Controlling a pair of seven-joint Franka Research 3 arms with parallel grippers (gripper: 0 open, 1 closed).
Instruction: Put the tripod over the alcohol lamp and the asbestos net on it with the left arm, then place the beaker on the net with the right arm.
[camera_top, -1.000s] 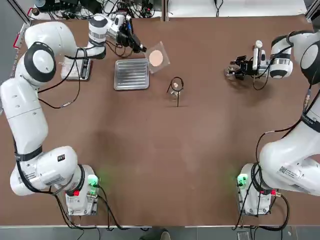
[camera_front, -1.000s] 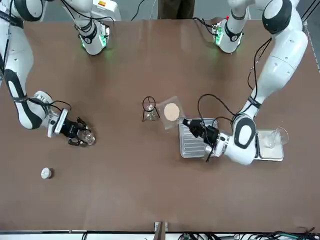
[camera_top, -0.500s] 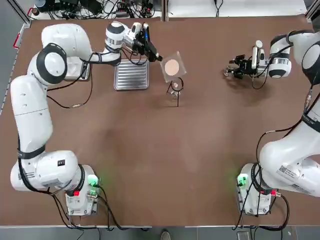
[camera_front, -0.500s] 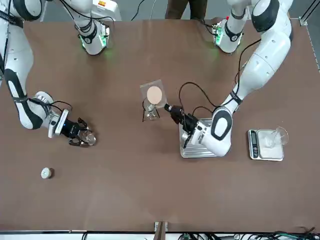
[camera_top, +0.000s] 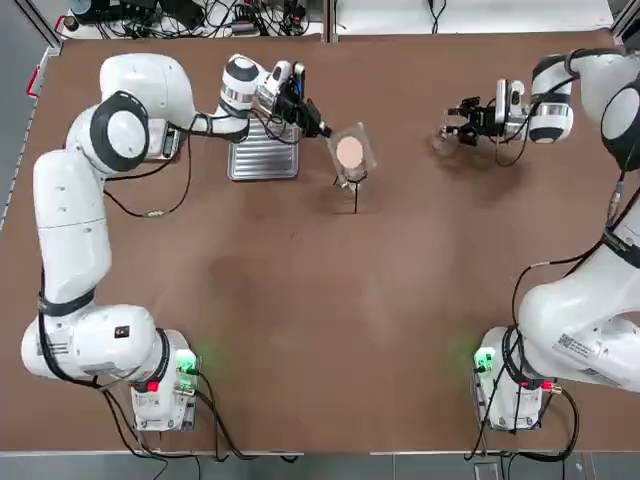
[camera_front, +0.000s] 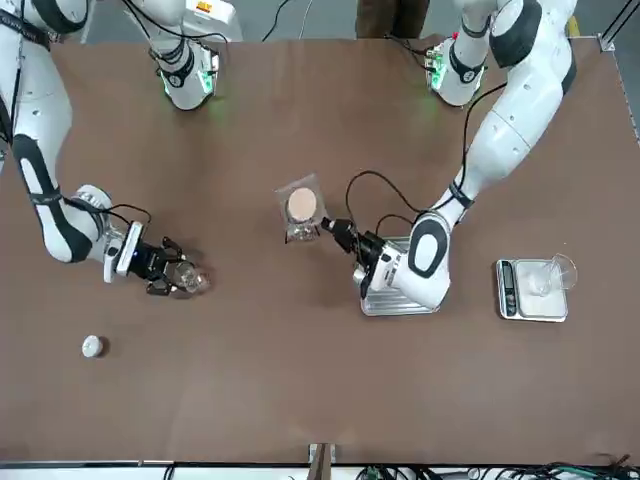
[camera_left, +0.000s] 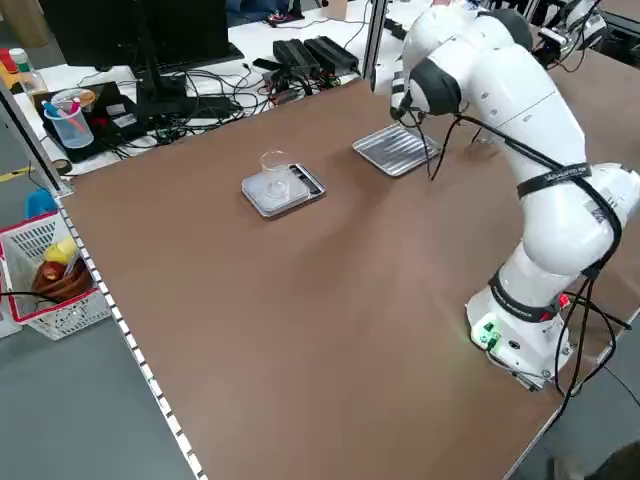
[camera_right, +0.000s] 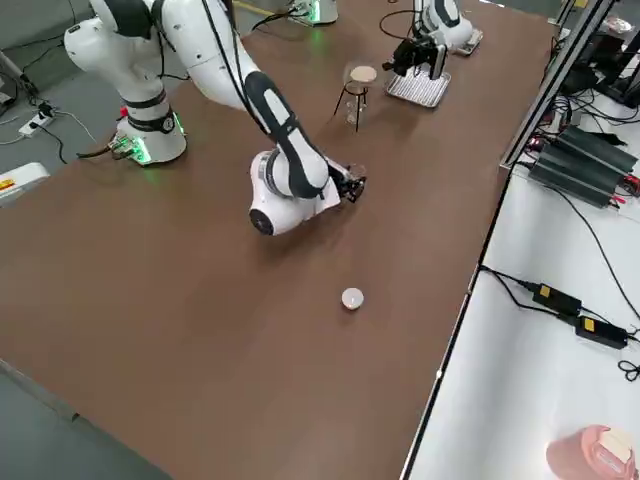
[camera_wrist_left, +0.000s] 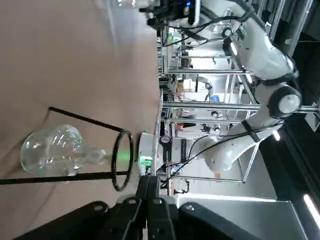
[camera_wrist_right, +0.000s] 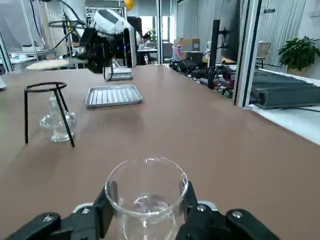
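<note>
Tripod (camera_wrist_right: 26, 112) stands over the alcohol lamp (camera_wrist_right: 50, 120), below the left fingers (camera_wrist_left: 145, 190), which grip the asbestos net (camera_top: 350, 153). Right fingers (camera_wrist_right: 103, 207) clasp the beaker (camera_wrist_right: 147, 215) between them. Net seating and beaker placement remain.

In the top view the net (camera_top: 350, 152) hid most of the tripod's ring and much of the lamp. The left side view cut the right arm (camera_left: 568, 22) off at its edge; the right wrist view cropped the beaker's (camera_wrist_right: 146, 200) base.
</note>
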